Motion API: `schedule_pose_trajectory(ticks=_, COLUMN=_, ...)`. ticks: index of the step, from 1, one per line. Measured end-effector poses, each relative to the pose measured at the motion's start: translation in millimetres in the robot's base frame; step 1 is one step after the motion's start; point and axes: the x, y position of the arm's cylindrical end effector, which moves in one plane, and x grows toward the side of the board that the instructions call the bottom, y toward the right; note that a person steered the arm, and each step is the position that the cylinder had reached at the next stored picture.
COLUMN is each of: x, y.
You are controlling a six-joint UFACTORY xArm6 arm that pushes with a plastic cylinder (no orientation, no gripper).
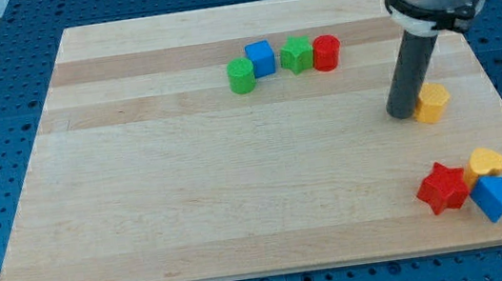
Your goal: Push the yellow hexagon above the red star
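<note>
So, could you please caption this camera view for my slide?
My tip rests against the yellow hexagon, well above the red star.

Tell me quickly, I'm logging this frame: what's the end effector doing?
No gripper, only a rod: my tip rests against the yellow hexagon on its view-left side, holding nothing.

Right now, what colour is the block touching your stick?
Yellow: the yellow hexagon sits right beside my tip, seen in the camera view.
</note>
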Motion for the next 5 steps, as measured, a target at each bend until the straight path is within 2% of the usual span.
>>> schedule_pose_trajectory(ticks=2, x=-31, y=23)
schedule_pose_trajectory(ticks=5, x=-21, y=43)
